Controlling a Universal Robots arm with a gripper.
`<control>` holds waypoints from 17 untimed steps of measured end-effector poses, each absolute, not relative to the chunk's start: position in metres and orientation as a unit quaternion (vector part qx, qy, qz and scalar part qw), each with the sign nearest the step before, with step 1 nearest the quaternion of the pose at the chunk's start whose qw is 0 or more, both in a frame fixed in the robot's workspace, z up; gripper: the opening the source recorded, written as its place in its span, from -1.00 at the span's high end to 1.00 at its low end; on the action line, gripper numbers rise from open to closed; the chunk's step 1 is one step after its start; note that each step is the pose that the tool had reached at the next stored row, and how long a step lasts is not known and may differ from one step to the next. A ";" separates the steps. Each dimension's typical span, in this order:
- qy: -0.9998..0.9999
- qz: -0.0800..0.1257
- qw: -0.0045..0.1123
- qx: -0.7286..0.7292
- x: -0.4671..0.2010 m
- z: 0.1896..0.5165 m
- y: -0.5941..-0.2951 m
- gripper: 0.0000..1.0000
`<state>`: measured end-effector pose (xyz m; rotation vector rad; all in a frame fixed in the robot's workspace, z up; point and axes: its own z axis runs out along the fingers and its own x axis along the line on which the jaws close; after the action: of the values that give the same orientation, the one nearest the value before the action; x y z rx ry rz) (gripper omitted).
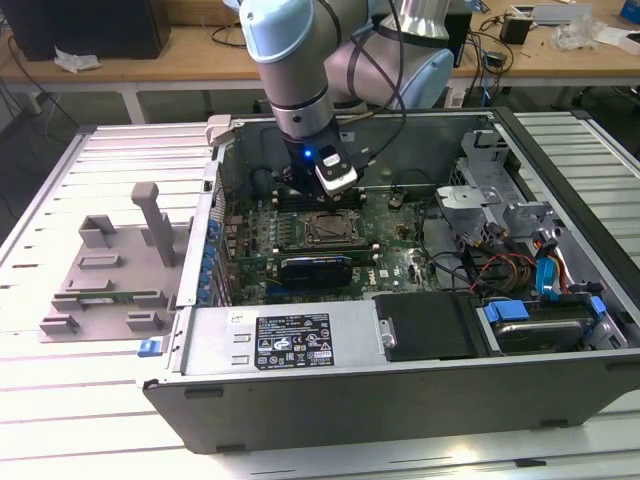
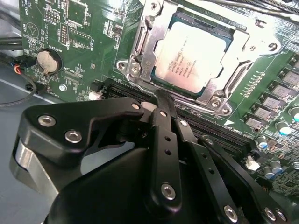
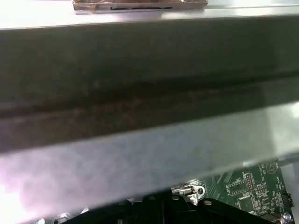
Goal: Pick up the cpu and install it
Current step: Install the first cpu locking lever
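**CPU seated in its socket, claw shut and empty just beside it**

The cpu (image 2: 192,57) lies flat in the metal socket frame (image 2: 140,51) on the green motherboard (image 2: 70,56), its pale silvery top facing up, as the second wrist view shows. In the exterior view the same socket (image 1: 328,230) sits near the middle of the board inside the open computer case (image 1: 400,390).

The claw (image 2: 161,100) has its black fingers (image 2: 163,140) pressed together with nothing between them; the tip hangs over the memory slots just beside the socket's edge, apart from the chip. In the exterior view the arm (image 1: 295,60) reaches down into the case from the far side, its wrist over the board's far edge.

A round coin battery (image 2: 48,60) sits on the board well apart from the socket. A black card (image 1: 315,268) stands just on the near side of the socket, and a drive cage with blue and yellow cables (image 1: 545,270) fills the case toward the exterior view's right.

The case lies on its side on a ribbed pale metal table (image 1: 80,400). A grey plastic tray with upright posts (image 1: 115,265) rests near the table's edge at the exterior view's left. Behind, a wooden workbench (image 1: 180,55) carries cables and small gear.

In the first wrist view a grey case wall (image 3: 149,93) is close ahead, with a corner of the board below it.
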<state>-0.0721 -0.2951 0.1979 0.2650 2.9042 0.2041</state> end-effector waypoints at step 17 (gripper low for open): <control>0.989 0.051 0.106 0.089 -0.066 0.212 -0.295 0.79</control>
<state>-0.0664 -0.2955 0.2119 0.2620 2.9138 0.1513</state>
